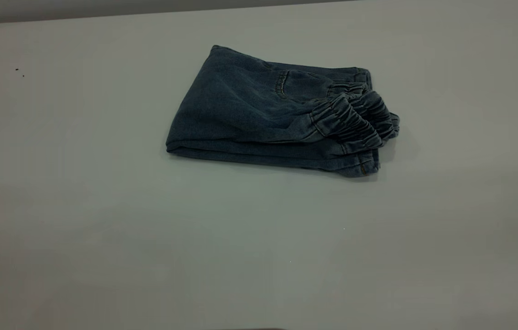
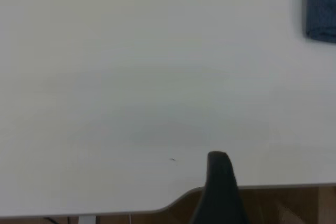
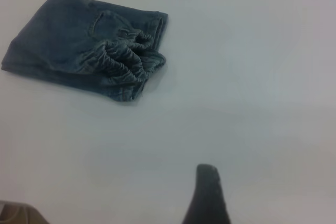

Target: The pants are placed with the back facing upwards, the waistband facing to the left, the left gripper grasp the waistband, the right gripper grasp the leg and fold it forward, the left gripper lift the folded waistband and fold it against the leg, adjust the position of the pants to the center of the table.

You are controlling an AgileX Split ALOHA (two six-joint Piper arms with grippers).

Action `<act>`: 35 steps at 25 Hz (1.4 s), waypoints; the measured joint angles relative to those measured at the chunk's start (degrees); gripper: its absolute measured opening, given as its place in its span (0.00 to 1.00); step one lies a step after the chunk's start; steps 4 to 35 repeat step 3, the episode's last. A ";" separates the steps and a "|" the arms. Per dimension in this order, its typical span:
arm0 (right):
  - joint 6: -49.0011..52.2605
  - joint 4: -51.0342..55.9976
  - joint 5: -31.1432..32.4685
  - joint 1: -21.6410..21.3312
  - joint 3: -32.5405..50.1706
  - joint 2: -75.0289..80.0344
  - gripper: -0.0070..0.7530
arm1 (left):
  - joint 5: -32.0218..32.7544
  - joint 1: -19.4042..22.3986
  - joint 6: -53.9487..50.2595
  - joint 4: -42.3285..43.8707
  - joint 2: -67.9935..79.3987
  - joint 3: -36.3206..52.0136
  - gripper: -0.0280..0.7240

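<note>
The folded blue denim pants are woven cloth, matt, with a fine twill grain and faded pale patches. Tan topstitching outlines a back pocket. The darker gathered elastic waistband is ribbed and puckered, rougher in texture than the flat panels. The pale grey counter is a smooth, hard, matt surface with a faint sheen. Beyond its edge in the left wrist view, brown wood-grain flooring shows. The black left gripper and the black right gripper look like matt plastic.
</note>
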 joint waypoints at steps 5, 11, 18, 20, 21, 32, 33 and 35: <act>0.00 0.00 0.00 0.00 0.00 0.00 0.63 | 0.00 0.00 0.06 0.00 0.00 0.00 0.66; 0.00 0.00 0.00 0.00 0.00 0.00 0.63 | 0.00 0.00 0.06 0.00 0.00 0.00 0.66; 0.00 0.00 0.00 0.00 0.00 0.00 0.63 | 0.00 0.00 0.06 0.00 0.00 0.00 0.66; 0.00 0.00 0.00 0.00 0.00 0.00 0.63 | 0.00 0.00 0.06 0.00 0.00 0.00 0.66; 0.00 0.00 0.00 0.00 0.00 0.00 0.63 | 0.00 0.00 0.06 0.00 0.00 0.00 0.66; 0.00 0.00 0.00 0.00 0.00 0.00 0.63 | 0.00 0.00 0.06 0.00 0.00 0.00 0.66; 0.00 0.00 0.00 0.00 0.00 0.00 0.63 | 0.00 0.00 0.06 0.00 0.00 0.00 0.66; 0.00 0.00 0.00 0.00 0.00 0.00 0.63 | 0.00 0.00 0.06 0.00 0.00 0.00 0.66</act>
